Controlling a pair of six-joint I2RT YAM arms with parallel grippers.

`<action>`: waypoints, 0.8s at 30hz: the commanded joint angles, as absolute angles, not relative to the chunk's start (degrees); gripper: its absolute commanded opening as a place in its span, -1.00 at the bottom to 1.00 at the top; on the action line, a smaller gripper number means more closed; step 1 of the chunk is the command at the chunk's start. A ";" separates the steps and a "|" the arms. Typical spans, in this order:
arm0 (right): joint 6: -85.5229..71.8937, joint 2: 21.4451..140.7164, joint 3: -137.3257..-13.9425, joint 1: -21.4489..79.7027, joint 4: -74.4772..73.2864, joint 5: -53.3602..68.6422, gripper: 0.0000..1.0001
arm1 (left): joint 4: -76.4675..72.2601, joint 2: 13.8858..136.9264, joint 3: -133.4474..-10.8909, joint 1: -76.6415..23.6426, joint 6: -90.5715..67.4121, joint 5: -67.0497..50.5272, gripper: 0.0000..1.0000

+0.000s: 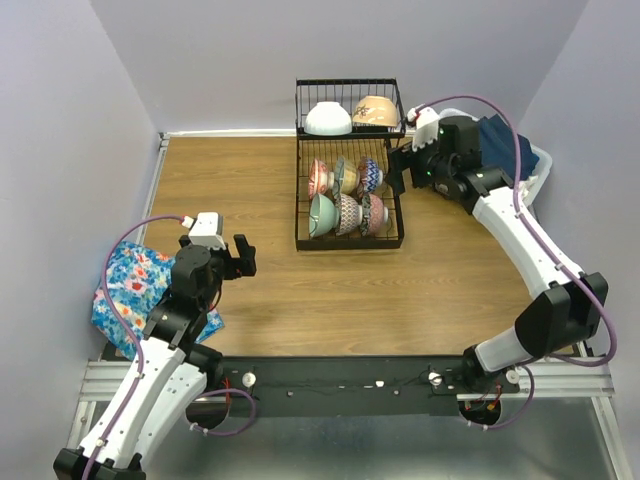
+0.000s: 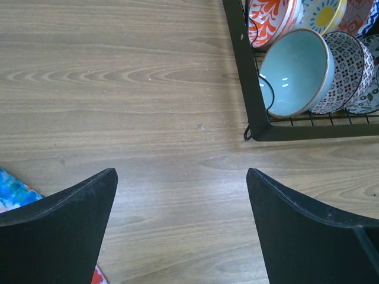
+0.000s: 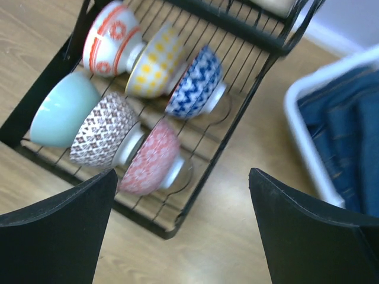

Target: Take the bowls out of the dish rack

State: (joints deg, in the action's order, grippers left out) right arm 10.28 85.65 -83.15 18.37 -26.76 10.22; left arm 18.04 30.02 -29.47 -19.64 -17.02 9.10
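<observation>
Holding both pairs of jaws wide open and empty: left gripper (image 1: 242,256) toward the left edge of the table (image 1: 330,300), right gripper (image 1: 399,172) beside the dish rack (image 1: 298,195) at the far edge. Finding all eight bowls (image 1: 347,212) in that rack, six packed on edge. Likely risking a clipped neighbour toppling the row.

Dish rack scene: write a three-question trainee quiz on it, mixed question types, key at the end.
1. True or false: the black wire dish rack holds three bowls on its raised shelf.
2. Which bowl sits at the lower tray's near-left corner? A) mint-green round ceramic bowl B) plain white bowl C) blue-zigzag bowl
3. Fill in: the left tool and the right tool both stand ___.
Key: 1 false, it holds two; 2 A; 3 open.
</observation>
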 commanded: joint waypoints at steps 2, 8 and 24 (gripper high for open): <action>-8.48 86.48 -77.62 18.54 -28.04 9.23 1.00 | 17.58 30.76 -30.15 -19.86 -16.26 8.96 0.98; -22.03 87.54 -71.99 19.33 -24.97 9.23 1.00 | 17.58 31.03 -30.06 -19.86 -16.17 9.23 0.98; -32.34 97.82 -71.54 20.39 -19.07 8.18 0.98 | 17.58 30.94 -30.06 -19.86 -16.17 9.14 0.98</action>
